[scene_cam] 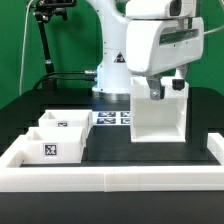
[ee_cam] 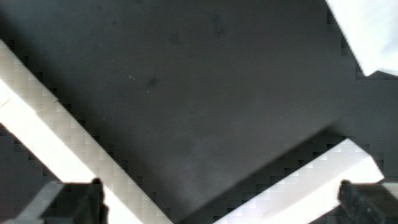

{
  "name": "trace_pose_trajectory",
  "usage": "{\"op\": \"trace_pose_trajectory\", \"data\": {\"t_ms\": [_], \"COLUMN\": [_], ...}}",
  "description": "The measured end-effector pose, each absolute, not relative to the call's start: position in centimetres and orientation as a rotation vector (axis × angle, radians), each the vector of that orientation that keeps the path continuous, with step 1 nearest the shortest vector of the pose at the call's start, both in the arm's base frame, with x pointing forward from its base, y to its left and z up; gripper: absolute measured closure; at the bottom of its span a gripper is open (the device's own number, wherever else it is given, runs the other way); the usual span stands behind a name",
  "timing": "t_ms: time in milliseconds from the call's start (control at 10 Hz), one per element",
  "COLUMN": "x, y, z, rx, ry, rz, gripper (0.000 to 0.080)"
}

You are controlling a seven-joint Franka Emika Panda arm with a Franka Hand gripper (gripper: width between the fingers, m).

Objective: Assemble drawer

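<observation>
Two open-topped drawer boxes sit on the table toward the exterior view's left, well apart from the end effector, which hangs wide and empty in front of the taller white housing's upper part, seemingly not touching it; reaching either box means travelling that way.

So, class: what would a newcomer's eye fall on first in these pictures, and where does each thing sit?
The big white robot arm fills the top of the exterior view, its fingers open by the top of a tall white case at that view's right. At that view's left, two small open white boxes with marker tags sit on the black table, inside a white rail.
</observation>
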State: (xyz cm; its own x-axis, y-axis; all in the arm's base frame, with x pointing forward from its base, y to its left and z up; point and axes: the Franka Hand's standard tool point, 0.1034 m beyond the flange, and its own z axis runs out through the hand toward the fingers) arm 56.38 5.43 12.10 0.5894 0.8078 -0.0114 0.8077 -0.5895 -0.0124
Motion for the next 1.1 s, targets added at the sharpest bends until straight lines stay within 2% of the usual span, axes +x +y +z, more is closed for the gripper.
{"op": "trace_pose_trajectory", "data": {"t_ms": [100, 300, 600, 1100], "x": [56.0, 52.8, 49.5, 49.6], "y": [5.4, 5.3, 6.3, 6.3], "z": [12.6, 13.9, 14.2, 14.1], "rx": [-2.834, -2.949, -3.022, -3.020], "ry": [-1.355, -1.110, -0.852, -0.854], "rz": [0.004, -0.005, 0.034, 0.036], "gripper": [0.0150, 0.0150, 0.0150, 0.0150]}}
